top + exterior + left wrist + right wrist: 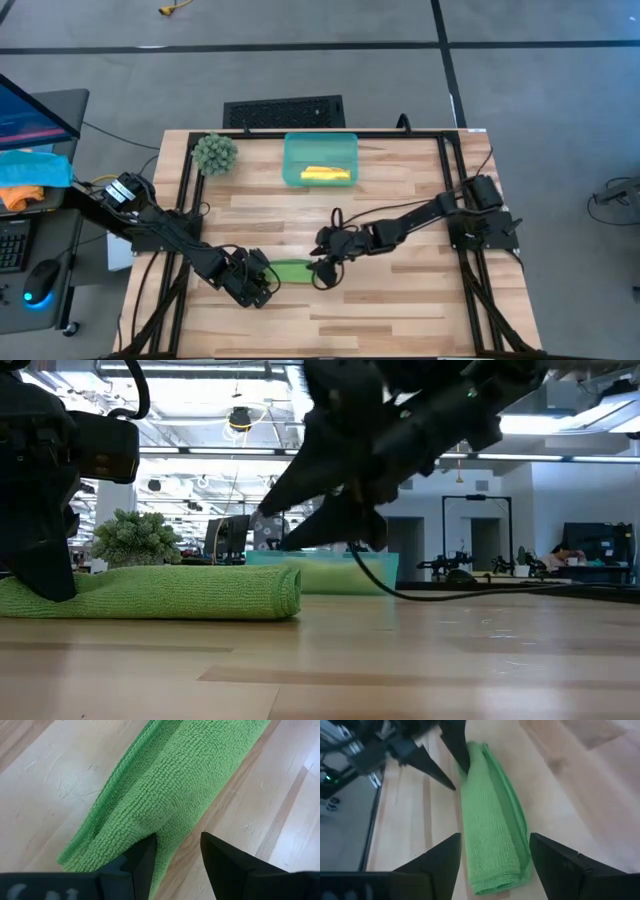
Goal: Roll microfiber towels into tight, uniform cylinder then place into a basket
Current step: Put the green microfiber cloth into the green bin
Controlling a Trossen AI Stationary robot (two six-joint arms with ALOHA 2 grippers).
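The green towel [290, 270] lies rolled up on the near middle of the table [400, 320]. The left gripper [266, 282] is at the roll's left end, its fingers a bit apart, with one finger [142, 862] pressing on the cloth and the other on bare wood beside it. The right gripper [322, 272] hangs over the roll's right end with its fingers wide apart, one on each side, holding nothing. The yellow towel [325, 175] lies in the basket [290, 150] at the far side. A fuzzy green plant [214, 153] sits left of the basket.
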